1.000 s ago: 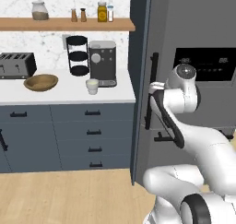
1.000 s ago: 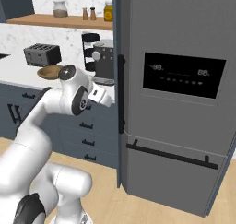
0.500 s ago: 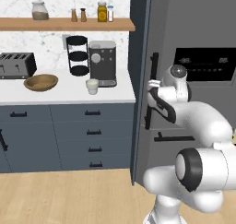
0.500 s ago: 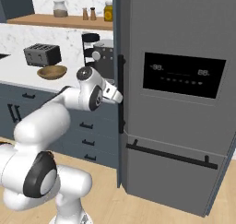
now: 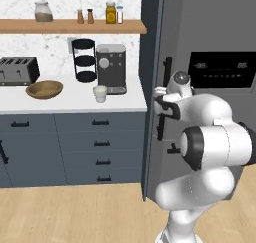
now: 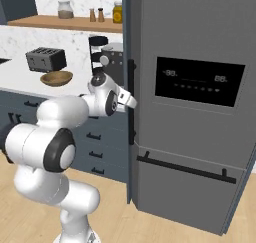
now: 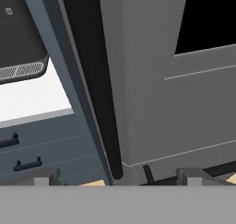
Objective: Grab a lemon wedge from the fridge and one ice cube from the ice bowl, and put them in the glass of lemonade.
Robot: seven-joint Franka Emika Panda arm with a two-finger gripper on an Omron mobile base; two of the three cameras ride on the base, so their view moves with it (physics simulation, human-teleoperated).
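Note:
The dark-grey fridge (image 5: pixel 210 47) stands with its doors closed, so the lemon wedge is hidden. My gripper (image 5: pixel 161 105) is open at the long black vertical handle (image 5: pixel 165 87), about halfway up it. From the right base view the gripper (image 6: pixel 131 101) touches or nearly touches the handle (image 6: pixel 131 77). In the hand view the handle (image 7: pixel 94 80) runs down between my two fingertips (image 7: pixel 46 177). The brown ice bowl (image 5: pixel 44 89) and the small pale glass of lemonade (image 5: pixel 100 93) sit on the white counter (image 5: pixel 60 104) to the left.
A toaster (image 5: pixel 17 70), a black rack (image 5: pixel 84 62) and a coffee machine (image 5: pixel 111 69) line the counter's back. Jars stand on the wooden shelf (image 5: pixel 70 26) above. Blue-grey drawers (image 5: pixel 100 147) fill the space below. The fridge's lower drawer has a horizontal bar (image 6: pixel 185 168).
The hand has moved in onto the fridge handle, while the elbow has swung forward and bulks large in both base views. The jaws stay open.

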